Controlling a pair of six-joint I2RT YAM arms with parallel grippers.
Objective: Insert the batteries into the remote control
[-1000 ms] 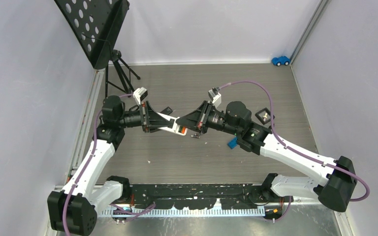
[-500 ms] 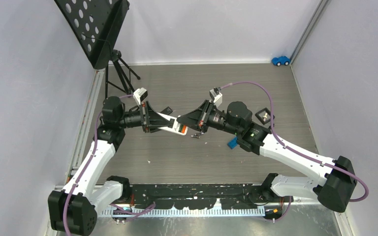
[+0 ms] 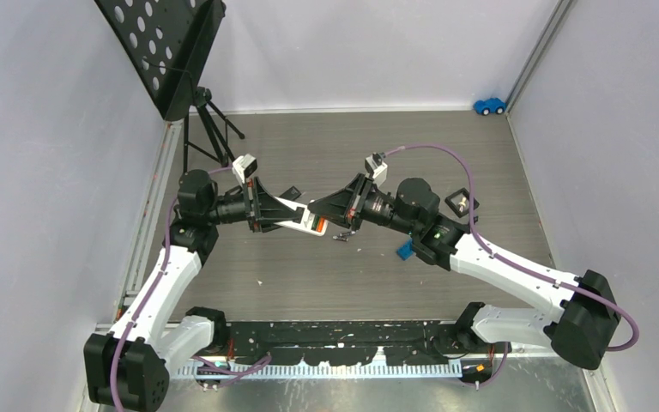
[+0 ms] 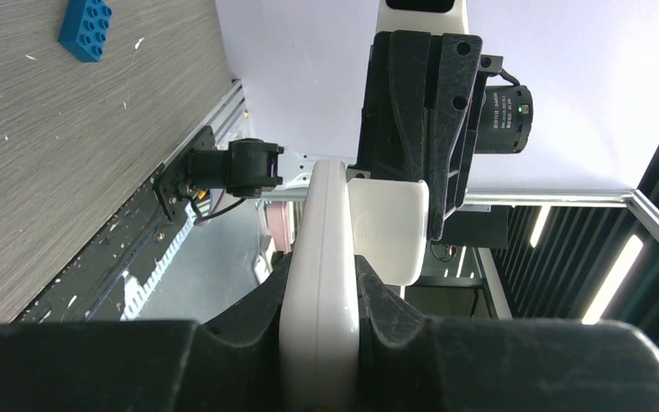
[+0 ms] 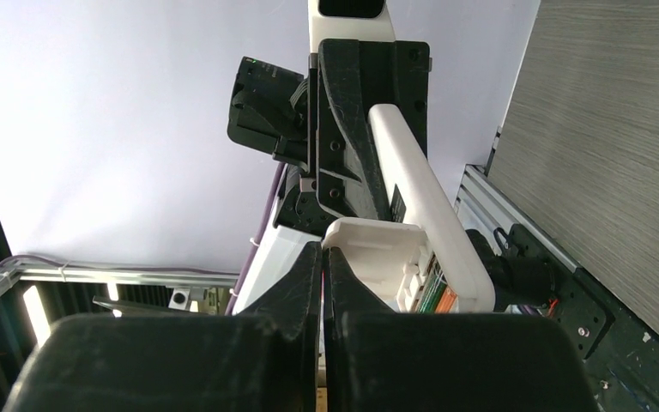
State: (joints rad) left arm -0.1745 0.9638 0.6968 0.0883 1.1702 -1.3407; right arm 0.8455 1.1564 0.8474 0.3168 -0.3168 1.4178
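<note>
Both arms reach in over the middle of the table and meet above it, forearms roughly level and wrists rolled sideways. The left gripper [image 4: 319,296] is clenched on the remote [image 4: 322,223], which it holds on edge and off the surface, its free end toward the right arm. The right gripper [image 5: 323,262] faces it head-on, its fingers pinched nearly together on the edge of the remote's white cover [image 5: 377,245]. From above, the two grippers [image 3: 279,215] [image 3: 326,211] are almost tip to tip.

The cover stands away from the remote's body, so the battery bay is exposed. In it, two batteries [image 5: 436,296] show, one orange and one green; how well they are seated cannot be told.

Two loose batteries [image 3: 341,235], dark, lie on the table just under the right gripper. A blue block [image 3: 405,250] lies beside the right forearm. A toy car [image 3: 489,106] sits in the far right corner and a stand [image 3: 167,51] at the far left corner.
</note>
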